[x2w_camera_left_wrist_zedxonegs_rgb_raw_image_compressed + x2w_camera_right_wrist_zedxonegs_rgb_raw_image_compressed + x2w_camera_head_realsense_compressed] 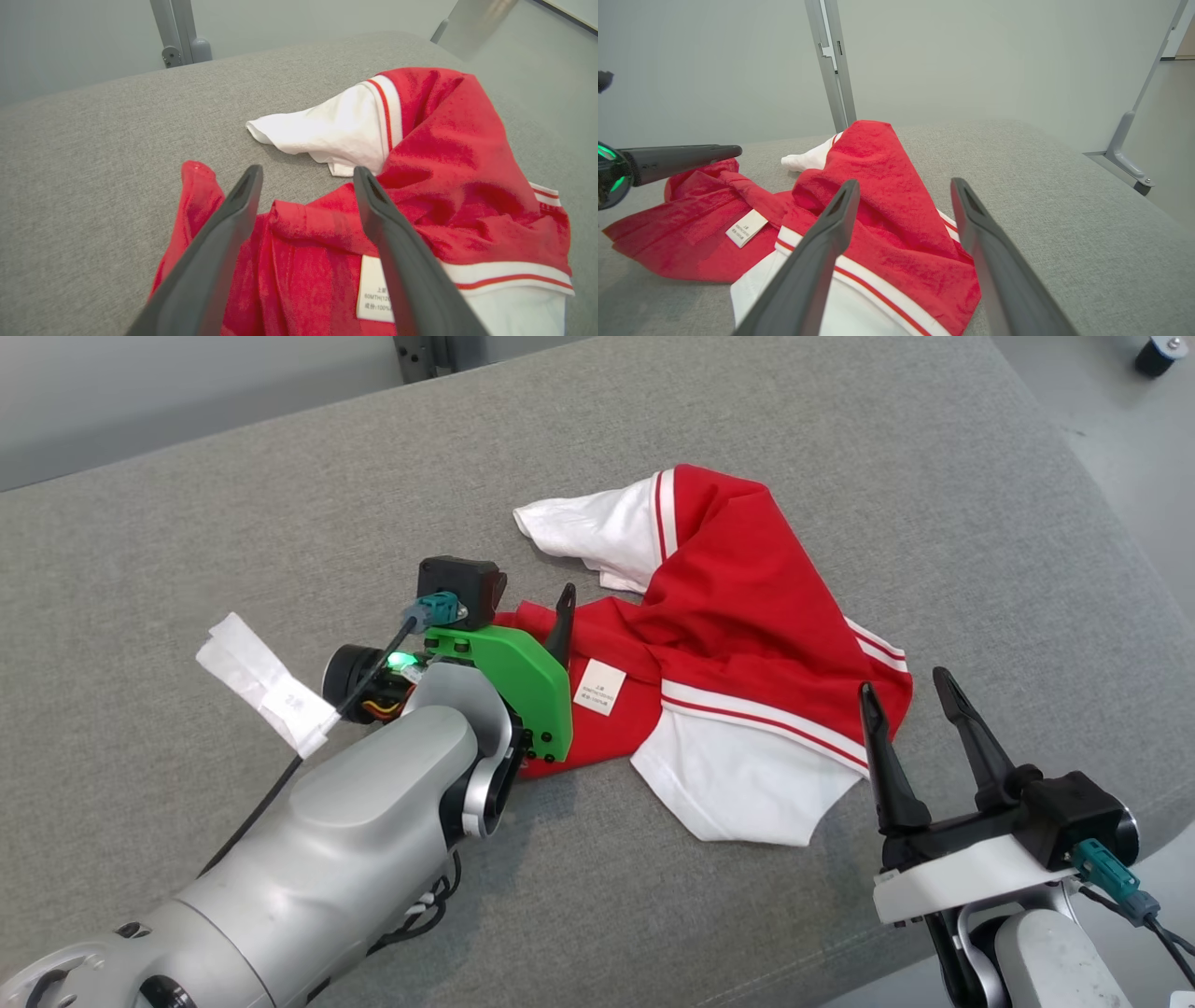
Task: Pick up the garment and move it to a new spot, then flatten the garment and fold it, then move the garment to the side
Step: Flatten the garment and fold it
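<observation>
Nearest the camera, at the lower right of the head view, the right tool (904, 683) stands with its two dark fingers spread wide and nothing between them. Its tips are just short of the near right corner of the garment (747, 607), where a white sleeve (738, 784) edged with red stripes fans out toward the bottom of the frame. From the lower left the left arm reaches in, and the left tool (308, 171) is likewise spread wide and holds nothing. In its wrist view the fingers straddle a rumpled red fold at the garment's left edge, with a white care label (598, 687) just beside the right-hand finger; whether the fingertips touch the cloth cannot be told. The garment, a small red top with white sleeves, lies crumpled at the middle of the grey fabric-covered tabletop (280, 523), its body peaked into a ridge. Its other sleeve (597, 527), the farthest part, trails toward the upper middle of the frame. It looks light, soft and limp, so it should sag and bunch when lifted. A pinch on a doubled edge, such as the red fold under the left tool or the striped seam before the right one, would likely hold better than a single layer.
</observation>
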Robot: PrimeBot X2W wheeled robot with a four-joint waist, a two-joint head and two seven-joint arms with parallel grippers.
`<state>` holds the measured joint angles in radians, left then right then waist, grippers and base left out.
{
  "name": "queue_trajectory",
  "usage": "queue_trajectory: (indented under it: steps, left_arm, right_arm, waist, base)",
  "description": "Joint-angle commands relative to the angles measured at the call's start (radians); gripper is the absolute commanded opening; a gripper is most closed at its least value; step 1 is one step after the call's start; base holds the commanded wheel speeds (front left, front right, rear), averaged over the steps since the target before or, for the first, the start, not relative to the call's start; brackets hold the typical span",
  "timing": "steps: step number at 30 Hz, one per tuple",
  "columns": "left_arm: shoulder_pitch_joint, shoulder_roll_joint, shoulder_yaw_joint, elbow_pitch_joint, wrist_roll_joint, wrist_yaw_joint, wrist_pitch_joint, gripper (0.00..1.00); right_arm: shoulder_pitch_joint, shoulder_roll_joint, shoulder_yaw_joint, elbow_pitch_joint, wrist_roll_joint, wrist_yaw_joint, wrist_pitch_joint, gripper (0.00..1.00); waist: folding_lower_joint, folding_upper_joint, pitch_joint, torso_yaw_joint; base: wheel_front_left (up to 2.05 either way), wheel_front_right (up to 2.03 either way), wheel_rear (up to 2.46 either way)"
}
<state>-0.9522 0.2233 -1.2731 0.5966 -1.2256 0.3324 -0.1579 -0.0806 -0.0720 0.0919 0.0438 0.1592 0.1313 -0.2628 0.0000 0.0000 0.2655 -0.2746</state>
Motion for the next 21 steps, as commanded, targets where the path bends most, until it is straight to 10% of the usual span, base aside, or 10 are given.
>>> queue_trajectory:
  steps: [1,19,20,21]
  left_arm:
    - [0.006,-0.006,0.005,0.015,-0.012,-0.01,0.006,1.0]
    - [0.02,-0.071,0.002,0.172,-0.025,-0.082,0.066,1.0]
    - [0.021,-0.076,0.001,0.179,-0.027,-0.089,0.068,0.88]
    - [0.022,-0.081,0.001,0.185,-0.029,-0.095,0.069,0.45]
  right_arm:
    - [0.01,-0.005,0.0,-0.003,-0.005,-0.001,-0.003,1.0]
    - [0.005,-0.006,0.016,0.004,0.004,-0.001,-0.003,1.0]
    - [0.004,-0.005,0.016,0.004,0.004,-0.001,-0.003,1.0]
    - [0.003,-0.004,0.016,0.005,0.004,-0.001,-0.003,1.0]
  waist:
    - [0.0,0.0,-0.017,0.024]
    - [0.0,0.0,-0.004,-0.011]
    - [0.0,0.0,-0.004,-0.013]
    - [0.0,0.0,-0.004,-0.015]
  base:
    - [0.0,0.0,0.0]
    - [0.0,0.0,0.0]
    - [0.0,0.0,0.0]
    - [0.0,0.0,0.0]
